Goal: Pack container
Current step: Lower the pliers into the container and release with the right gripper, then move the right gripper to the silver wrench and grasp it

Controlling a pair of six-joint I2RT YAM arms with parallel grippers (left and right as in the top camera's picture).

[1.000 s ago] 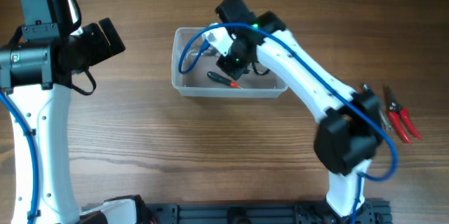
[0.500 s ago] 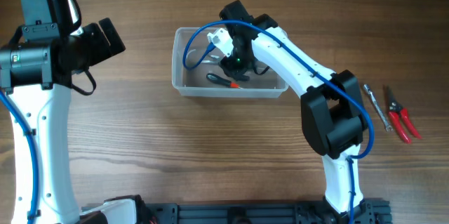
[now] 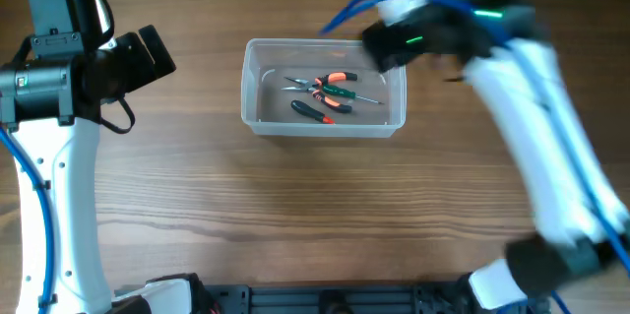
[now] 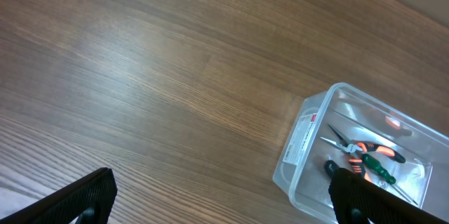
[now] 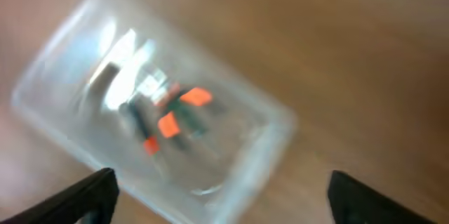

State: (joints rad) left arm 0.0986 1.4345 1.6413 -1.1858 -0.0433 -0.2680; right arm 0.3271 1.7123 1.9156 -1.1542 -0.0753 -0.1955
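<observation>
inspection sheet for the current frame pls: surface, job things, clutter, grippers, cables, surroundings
surface: wood-grain table, no spills seen
job's things: clear container upright, holding orange-handled pliers, a green screwdriver and a black-and-red screwdriver
clutter: nothing seen
grippers: left gripper open, empty, off to the container's side; right gripper open, empty, above the container, view blurred
cables: right arm's blue cable loops above the container; left arm's blue cable runs along the arm
surroundings: black rail at the near edge
</observation>
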